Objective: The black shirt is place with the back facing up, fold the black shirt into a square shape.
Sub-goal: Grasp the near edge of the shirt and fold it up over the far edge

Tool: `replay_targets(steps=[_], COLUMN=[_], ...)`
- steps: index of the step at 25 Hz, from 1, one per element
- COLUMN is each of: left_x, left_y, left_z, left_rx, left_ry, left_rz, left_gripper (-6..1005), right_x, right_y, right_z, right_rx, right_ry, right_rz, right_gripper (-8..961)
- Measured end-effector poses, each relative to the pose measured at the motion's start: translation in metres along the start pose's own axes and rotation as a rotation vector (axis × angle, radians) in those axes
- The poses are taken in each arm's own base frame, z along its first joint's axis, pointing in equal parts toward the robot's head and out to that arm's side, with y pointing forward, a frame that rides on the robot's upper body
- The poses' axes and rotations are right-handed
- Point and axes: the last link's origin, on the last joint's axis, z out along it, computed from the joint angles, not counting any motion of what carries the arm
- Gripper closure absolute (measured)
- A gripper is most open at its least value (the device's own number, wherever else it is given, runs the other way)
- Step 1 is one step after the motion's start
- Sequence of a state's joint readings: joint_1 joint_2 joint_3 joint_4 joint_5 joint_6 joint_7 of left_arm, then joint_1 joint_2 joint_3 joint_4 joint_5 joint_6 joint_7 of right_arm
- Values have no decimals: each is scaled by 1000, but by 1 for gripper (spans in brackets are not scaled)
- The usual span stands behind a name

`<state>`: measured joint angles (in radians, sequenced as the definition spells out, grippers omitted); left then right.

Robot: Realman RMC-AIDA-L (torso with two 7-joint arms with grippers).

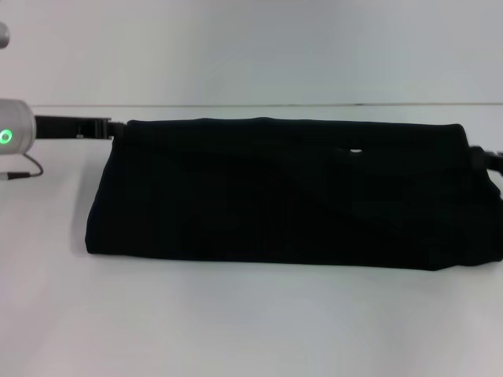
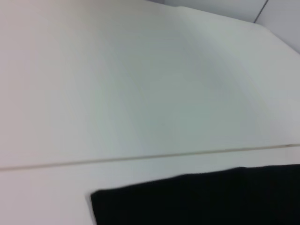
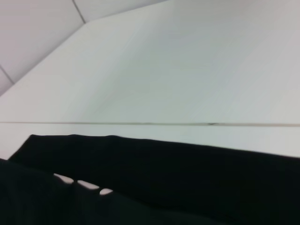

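Note:
The black shirt (image 1: 283, 196) lies folded into a long band across the white table (image 1: 251, 322). Its far edge runs straight and taut between my two grippers. My left gripper (image 1: 116, 127) meets the shirt's far left corner and is shut on the cloth there. At the far right end my right gripper (image 1: 476, 154) is half hidden behind the shirt and grips that end. A small white bit of lettering (image 1: 355, 151) peeks out of a fold. It also shows as white spots (image 3: 79, 183) on the black shirt (image 3: 187, 178) in the right wrist view. The left wrist view shows the black shirt's corner (image 2: 201, 199).
The left arm's silver wrist with a green light (image 1: 8, 135) and a thin cable (image 1: 23, 171) sit at the left edge. A seam in the tabletop runs just behind the shirt. Bare white tabletop lies in front of the shirt.

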<state>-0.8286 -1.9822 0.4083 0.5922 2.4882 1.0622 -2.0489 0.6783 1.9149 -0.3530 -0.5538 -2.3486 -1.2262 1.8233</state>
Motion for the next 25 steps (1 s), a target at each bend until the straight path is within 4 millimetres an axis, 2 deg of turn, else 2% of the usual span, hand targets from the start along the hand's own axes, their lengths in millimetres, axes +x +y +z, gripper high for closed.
replay_targets(steps=[8,14,19,25], left_x=[22,36,36,23], left_y=[6,7,9,15], left_z=[12,17,27,46], left_rx=[73,132,191,277], left_ry=[30,67,97,94], left_rz=[81,119,137,183], left_gripper=[985,983,981,979], right_x=[-40,-64,-64,-56], right_y=[7,11,12,14], right_z=[31,43,56,73], right_rx=[99,157,215,291], right_ry=[-44,-71,-77,-73], right_rz=[-40,-79,-85,-104], right_gripper=[887,884,882,879])
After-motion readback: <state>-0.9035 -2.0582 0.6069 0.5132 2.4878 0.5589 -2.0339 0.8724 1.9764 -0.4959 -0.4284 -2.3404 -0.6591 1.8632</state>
